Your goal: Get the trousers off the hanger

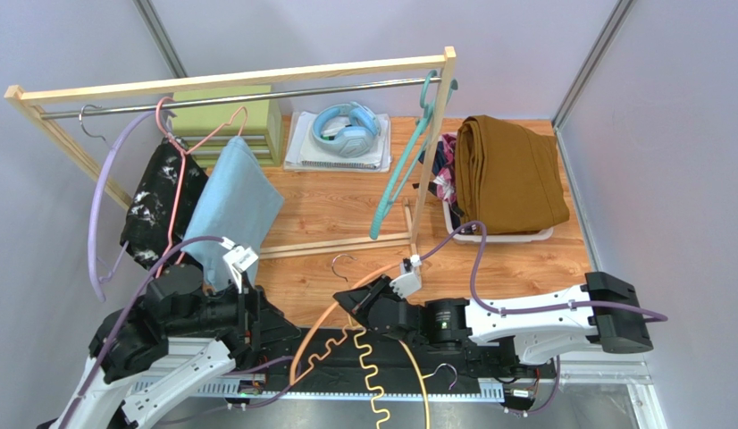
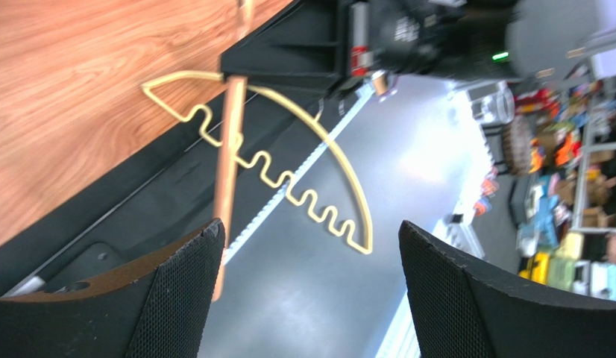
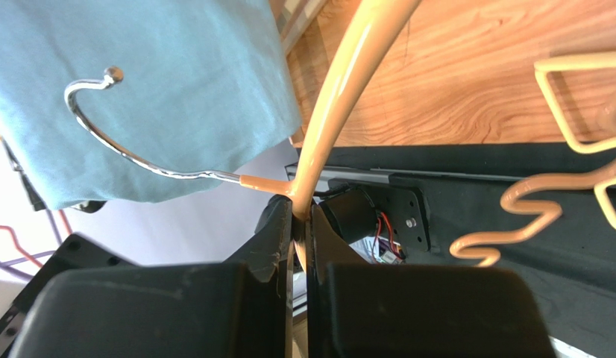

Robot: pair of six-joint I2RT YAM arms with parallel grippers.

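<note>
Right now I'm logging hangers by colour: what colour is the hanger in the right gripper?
Pale peach-orange; the hanger shows best in the right wrist view.

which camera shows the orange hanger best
The right wrist view: the orange hanger is close up, its neck pinched in the shut right gripper. The top view shows most of its arc, but small. The left wrist view shows only a blurred stretch of it.

Black arms [image 1: 533,323] with white shells trail lilac cables [image 1: 473,268], ending in black fingers [image 2: 180,298] (mesh-textured pads).
</note>
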